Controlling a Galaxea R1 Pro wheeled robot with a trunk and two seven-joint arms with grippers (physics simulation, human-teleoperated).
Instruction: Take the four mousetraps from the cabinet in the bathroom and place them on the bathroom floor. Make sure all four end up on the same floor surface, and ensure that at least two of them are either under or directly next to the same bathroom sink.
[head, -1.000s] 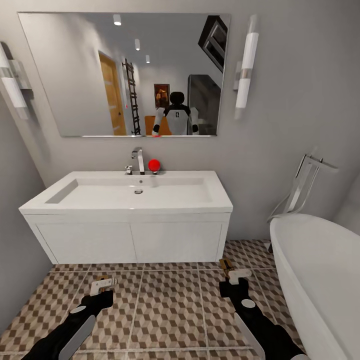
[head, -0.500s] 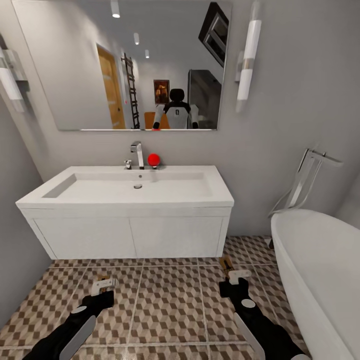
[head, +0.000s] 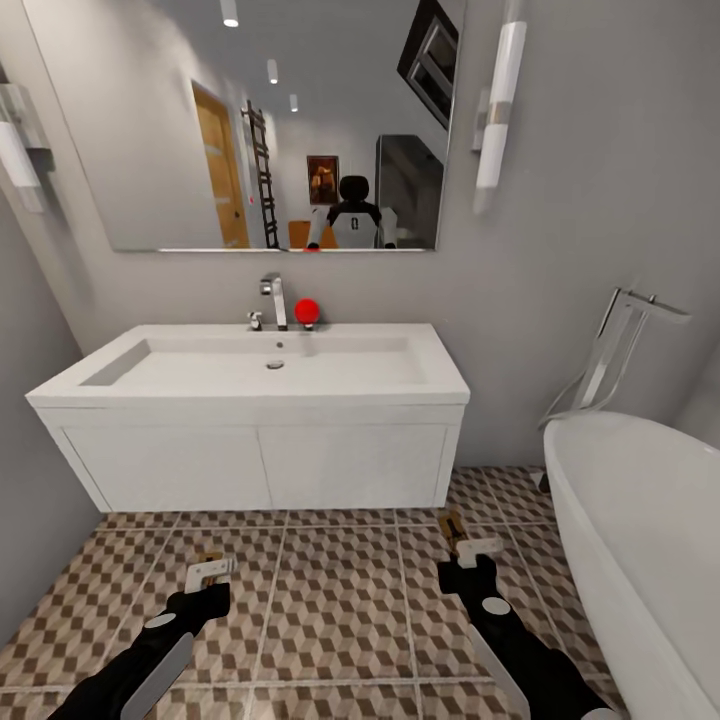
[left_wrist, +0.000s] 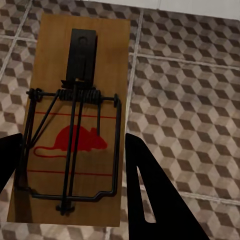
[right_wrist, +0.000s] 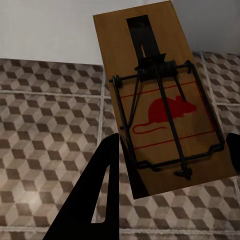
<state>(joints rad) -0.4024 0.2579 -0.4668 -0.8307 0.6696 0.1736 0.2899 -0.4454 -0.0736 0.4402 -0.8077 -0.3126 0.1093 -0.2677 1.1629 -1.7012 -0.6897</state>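
Left wrist view has the left gripper (left_wrist: 70, 170) closed on a mousetrap (left_wrist: 75, 120), its dark fingers (left_wrist: 150, 195) pressed against both long edges of the wooden board; the wire spring and a red mouse print face the camera, and the patterned bathroom floor (left_wrist: 185, 100) lies beneath. Right wrist view tells the same of the right gripper (right_wrist: 172, 165); its jaws clamp a second mousetrap (right_wrist: 160, 95), which sits tilted across the frame, with tiles below and a white panel beyond its far end. From the head view, both arms reach forward low over the tiles; the left gripper (head: 208, 578) and the right gripper (head: 470, 550) each carry a small brown board at the tips. Ahead stands the sink (head: 250, 370) on its white drawer unit, with a tap (head: 273, 298) and a red ball (head: 306, 311) at the back; a mirror (head: 250, 120) hangs above; a white bathtub (head: 640, 540) stands just to the right.
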